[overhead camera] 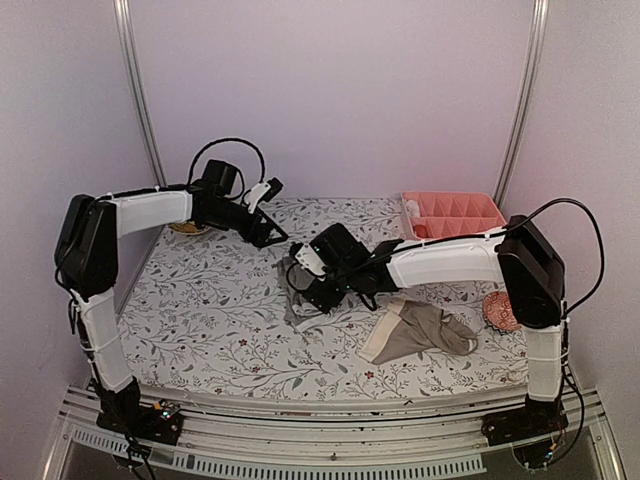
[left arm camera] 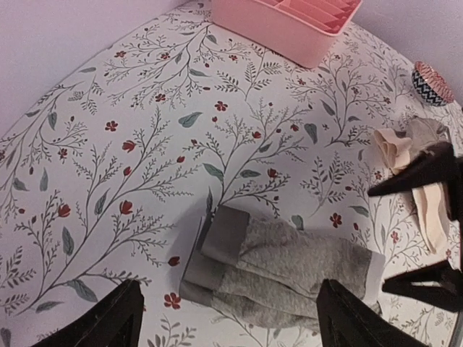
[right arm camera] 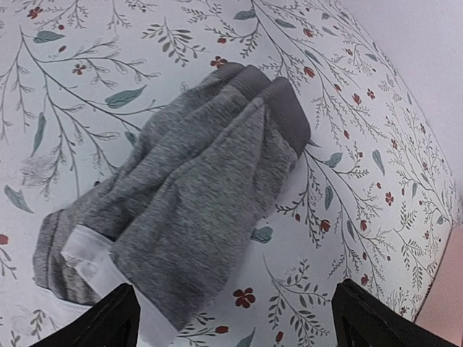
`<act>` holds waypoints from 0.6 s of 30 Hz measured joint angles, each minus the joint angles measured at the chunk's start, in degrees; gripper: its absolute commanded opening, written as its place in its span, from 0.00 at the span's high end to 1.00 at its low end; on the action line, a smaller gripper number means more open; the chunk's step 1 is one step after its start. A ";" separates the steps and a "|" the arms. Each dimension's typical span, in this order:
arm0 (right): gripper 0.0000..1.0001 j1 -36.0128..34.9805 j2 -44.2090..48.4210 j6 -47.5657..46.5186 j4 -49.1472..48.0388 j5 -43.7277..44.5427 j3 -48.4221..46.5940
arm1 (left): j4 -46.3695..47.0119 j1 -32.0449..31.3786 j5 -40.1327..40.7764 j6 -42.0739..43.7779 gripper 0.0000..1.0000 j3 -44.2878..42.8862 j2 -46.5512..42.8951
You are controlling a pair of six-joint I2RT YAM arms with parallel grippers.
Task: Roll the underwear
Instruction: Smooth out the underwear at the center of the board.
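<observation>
Grey brief (right arm camera: pixel 195 195) with white edging is lying loosely folded on the desk (overhead camera: pixel 200 310), and the taupe cream-banded brief (overhead camera: pixel 425 333) is sprawling crumpled to its right.

Left arm (overhead camera: pixel 150 208), right arm (overhead camera: pixel 450 262): white-wrapped links, black joints (overhead camera: pixel 85 245), black bases (overhead camera: pixel 140 420). Black cable (overhead camera: pixel 225 148) loops behind left jaws. Left gripper (left arm camera: pixel 230 285), right gripper (right arm camera: pixel 235 285): black tapered fingers (left arm camera: pixel 116 318), white patch (overhead camera: pixel 308 258) just behind jaws.

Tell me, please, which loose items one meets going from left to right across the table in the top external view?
A yellowish item at the far left → grey underwear → taupe underwear → round pink bowl. The pink tray overlaps the taupe pair sideways, so it is left out.
</observation>
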State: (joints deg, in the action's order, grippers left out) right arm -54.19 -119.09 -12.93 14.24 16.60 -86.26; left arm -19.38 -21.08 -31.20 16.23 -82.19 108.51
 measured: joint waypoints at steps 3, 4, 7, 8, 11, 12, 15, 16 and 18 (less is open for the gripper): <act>0.15 -4.04 -0.04 -0.11 -0.31 2.67 -0.07 | -1.03 -0.09 -0.46 -1.25 0.18 -6.69 7.65; 0.16 -4.81 -0.13 -0.11 -0.22 3.04 -0.17 | -1.75 -0.17 -0.48 -1.51 0.18 -7.98 9.94; 0.19 -6.21 -1.14 0.31 0.26 3.89 -1.70 | -4.09 -0.31 -0.46 -2.21 0.20 -9.94 15.02; 0.20 -6.25 -1.46 0.44 0.39 4.02 -2.14 | -4.94 -0.42 -0.42 -2.45 0.20 -10.03 16.02; 0.22 -6.16 -2.16 1.18 1.25 4.15 -2.97 | -6.78 -0.94 0.13 -2.73 0.20 -10.29 17.42; 0.23 -6.16 -2.45 1.44 1.66 4.11 -3.26 | -7.17 -1.22 0.37 -2.78 0.20 -10.58 17.53; 0.24 -6.16 -3.72 1.99 2.73 4.11 -4.35 | -7.65 -2.10 1.20 -2.78 0.21 -11.93 17.55; 0.24 -6.16 -4.17 2.19 2.93 4.11 -4.57 | -7.65 -2.40 1.53 -2.78 0.21 -12.63 17.55; 0.25 -6.19 -4.81 2.51 3.56 4.04 -4.57 | -7.56 -2.75 1.90 -2.80 0.21 -13.66 17.55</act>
State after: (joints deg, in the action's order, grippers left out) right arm -60.38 -123.90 -10.41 17.80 20.64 -90.83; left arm -26.94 -23.83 -29.30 13.43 -95.85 126.06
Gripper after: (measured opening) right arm 0.759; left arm 0.792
